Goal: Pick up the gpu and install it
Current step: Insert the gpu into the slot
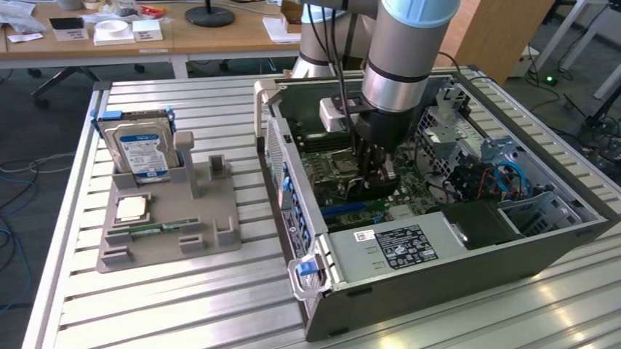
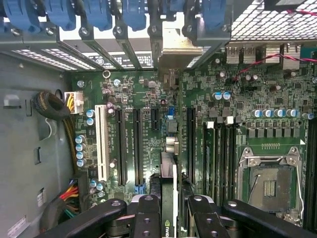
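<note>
Gripper, one unit, nearest the wrist lens: we are logging its two black fingers pressing on either side of the gpu. The jaws are standing partly apart, clamping the card's thin body between them.

Gpu, one unit: we are seeing it edge-on inside the computer case, standing over the motherboard among the expansion slots. Whether its lower edge is sitting in a slot, we cannot tell. In the exterior view the gripper is reaching down into the open case from the arm, low over the board.

Expansion slots beside the card, counted in the wrist view: we are counting one white slot and two long black slots lying parallel just next to it.

CPU socket, one: it is sitting open near the board's far side from the white slot.

Grey holder, one: it is resting on the slatted table at the exterior view's left, well apart from the gripper. We are listing on it:
- hard drive, one, standing upright;
- processor, one, lying flat;
- RAM strip, one, lying near the processor.
</note>
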Available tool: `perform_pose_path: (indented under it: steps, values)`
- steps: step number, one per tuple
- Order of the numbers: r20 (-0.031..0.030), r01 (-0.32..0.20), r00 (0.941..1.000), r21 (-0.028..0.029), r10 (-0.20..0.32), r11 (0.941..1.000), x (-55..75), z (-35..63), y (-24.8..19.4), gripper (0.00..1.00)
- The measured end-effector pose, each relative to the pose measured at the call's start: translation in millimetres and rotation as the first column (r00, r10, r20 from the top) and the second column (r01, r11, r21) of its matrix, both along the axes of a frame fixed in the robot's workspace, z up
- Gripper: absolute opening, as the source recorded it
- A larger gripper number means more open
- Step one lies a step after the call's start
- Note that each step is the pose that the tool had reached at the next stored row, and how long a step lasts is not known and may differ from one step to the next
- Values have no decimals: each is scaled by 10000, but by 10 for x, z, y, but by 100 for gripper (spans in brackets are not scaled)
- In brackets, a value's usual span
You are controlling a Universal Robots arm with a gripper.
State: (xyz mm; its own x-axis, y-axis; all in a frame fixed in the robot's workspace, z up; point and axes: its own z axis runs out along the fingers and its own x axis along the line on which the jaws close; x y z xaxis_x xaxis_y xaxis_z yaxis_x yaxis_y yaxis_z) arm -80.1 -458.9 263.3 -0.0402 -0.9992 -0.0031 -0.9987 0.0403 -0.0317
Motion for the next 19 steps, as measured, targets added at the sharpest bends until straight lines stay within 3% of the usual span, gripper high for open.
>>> perform_pose_path:
  steps: [19]
  values:
    - [1, 0, 10000, -1, 0, 10000, -79, -18, 3, 26]
